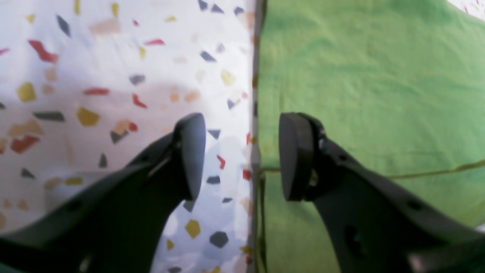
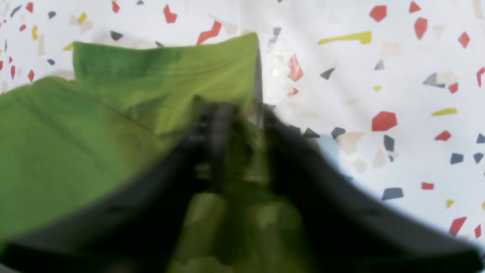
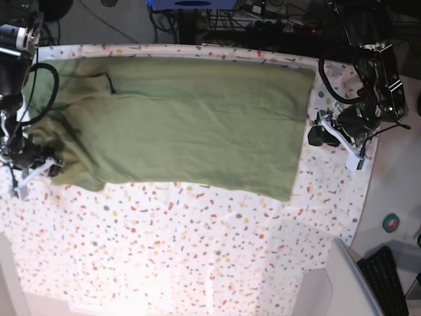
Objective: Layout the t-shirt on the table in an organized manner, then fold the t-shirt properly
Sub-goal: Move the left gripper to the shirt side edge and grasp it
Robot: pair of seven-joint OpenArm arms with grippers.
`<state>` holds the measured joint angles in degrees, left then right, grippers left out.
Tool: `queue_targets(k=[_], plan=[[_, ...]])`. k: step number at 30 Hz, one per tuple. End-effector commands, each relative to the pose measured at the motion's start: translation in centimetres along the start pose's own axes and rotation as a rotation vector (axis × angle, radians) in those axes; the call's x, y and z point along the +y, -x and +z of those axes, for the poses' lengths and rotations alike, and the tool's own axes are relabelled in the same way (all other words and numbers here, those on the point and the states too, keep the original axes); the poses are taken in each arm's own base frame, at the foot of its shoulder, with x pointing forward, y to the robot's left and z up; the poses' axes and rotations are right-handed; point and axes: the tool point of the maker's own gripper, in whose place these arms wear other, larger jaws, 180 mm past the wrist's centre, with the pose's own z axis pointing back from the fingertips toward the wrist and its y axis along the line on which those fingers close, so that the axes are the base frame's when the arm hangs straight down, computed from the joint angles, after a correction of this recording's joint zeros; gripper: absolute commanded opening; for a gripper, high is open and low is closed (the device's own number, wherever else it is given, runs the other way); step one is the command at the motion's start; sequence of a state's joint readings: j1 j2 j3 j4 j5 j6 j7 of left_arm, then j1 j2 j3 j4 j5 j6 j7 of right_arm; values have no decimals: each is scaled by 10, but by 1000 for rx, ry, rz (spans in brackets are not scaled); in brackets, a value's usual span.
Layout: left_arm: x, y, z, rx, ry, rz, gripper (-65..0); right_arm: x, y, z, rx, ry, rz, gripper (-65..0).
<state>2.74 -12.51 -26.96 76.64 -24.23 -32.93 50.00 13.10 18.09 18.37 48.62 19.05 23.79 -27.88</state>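
Item, the t-shirt [image 3: 191, 125]: olive-green, lying lengthwise across the far half of the table [image 3: 197, 250], body spread flat and broad, one long side already turned over on itself by my reading, with some bunching at the sleeve end on the base view's left. Item, left gripper [image 1: 242, 155]: jaws apart, nothing between them, poised above the straight hem edge where green cloth meets the speckled cover; one pad [image 1: 191, 155] hangs over bare table, the other over the shirt. Item, right gripper [image 2: 235, 125]: at the sleeve end, badly blurred in its own wrist view; a lifted flap of green cloth rises just ahead of it, and I cannot tell whether the jaws are parted or pinching fabric. Step in hand, as I judge it: both ends have just been set down, or are about to be re-gripped, for the next fold. To do it well I would lower the left gripper so one pad slides beneath the hem and takes every layer, not the top one alone; I would settle the rumpled sleeve flat before the right gripper bites; then I would lift both ends level and together, carrying them across evenly so the fold line runs straight and the lower layer does not drag.
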Motion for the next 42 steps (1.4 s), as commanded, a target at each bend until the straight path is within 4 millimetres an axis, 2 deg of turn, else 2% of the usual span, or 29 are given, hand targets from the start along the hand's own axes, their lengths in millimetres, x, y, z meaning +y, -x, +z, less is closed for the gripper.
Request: queue_targets(k=[1,3,5,9,13,16,32,42], plan=[[3,-17,5,-48,-5,-13,-352,-5,-27,6,-65,6,9,-309],[3,-17,5,-48,-5,-13,-352,-5,-35,7,-83,5,10,-197],[3,-17,5,-48,-5,-13,-352,-5,-46,7,-126,6,14,-153],[4,-12,5,-39,-6,-11,-352,-13,-52,3,-131,15,-8,-155],[4,-11,6,-36,-5,-10,-352,-25,-39,-9,-100,24,-82,-155],[4,-6,6,-28,-6,-8,-352,-31,-35,-7,-95,33,-79,-155],[8,-6,8,-24,-14,-14,-352,-18,-27,-4,-66,15,-35,-155],[8,-7,8,-27,-14,-14,-352,2,-20,-12,-58,-20,-47,-165]])
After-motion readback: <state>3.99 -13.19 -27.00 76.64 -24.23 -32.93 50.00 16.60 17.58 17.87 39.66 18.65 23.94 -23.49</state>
